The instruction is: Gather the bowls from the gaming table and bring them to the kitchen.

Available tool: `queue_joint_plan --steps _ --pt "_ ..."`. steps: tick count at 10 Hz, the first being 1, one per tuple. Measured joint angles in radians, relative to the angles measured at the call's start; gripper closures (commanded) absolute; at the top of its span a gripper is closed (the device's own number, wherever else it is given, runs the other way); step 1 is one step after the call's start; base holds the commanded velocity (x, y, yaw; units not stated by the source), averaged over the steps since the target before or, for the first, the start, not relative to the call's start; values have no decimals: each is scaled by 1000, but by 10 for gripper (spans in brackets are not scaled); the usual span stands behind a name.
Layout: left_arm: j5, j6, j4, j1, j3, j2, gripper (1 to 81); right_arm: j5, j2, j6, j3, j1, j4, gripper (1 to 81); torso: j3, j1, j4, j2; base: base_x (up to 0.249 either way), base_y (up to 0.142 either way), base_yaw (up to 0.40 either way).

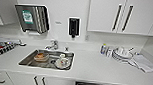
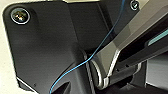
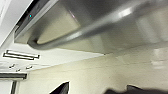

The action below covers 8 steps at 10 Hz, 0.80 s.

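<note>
The head camera looks down on the kitchen (image 1: 91, 66) counter. From the left: a paper-towel dispenser (image 1: 32, 18) on the wall, a steel sink (image 1: 47, 59) holding a brownish bowl (image 1: 41, 57) and white dishes, a black soap dispenser (image 1: 74, 27), then stacked white plates (image 1: 122, 55) and a folded cloth (image 1: 144, 63). Blue bowls cannot be made out here. Whether either gripper is spread or pressed together, I cannot tell.

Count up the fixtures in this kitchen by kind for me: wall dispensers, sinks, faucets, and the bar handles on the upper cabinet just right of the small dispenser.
Wall dispensers: 2 (paper towel dispenser, small black dispenser)
Steel sink: 1
Faucet: 1
Dark bar handles on that upper cabinet: 2
Total: 6
</note>
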Motion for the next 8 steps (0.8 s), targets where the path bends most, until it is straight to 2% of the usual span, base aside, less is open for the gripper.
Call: queue_joint_plan --steps 2,4,6,8 --pt "0 0 0 0 -10 6 10 3 -7 -12 59 -23 7 10 0 0 0 0 0 0 0" --pt "-5 0 0 0 -30 7 10 -1 -2 -20 39 -87 -18 10 0 0 0 0 0 0 0" --pt "-20 0 -1 -1 -45 9 10 -14 10 -26 -59 -183 -120 10 0 0 0 0 0 0 0" --pt "-72 0 -1 -1 -50 10 10 -13 50 -31 -149 -314 -231 10 0 0 0 0 0 0 0"
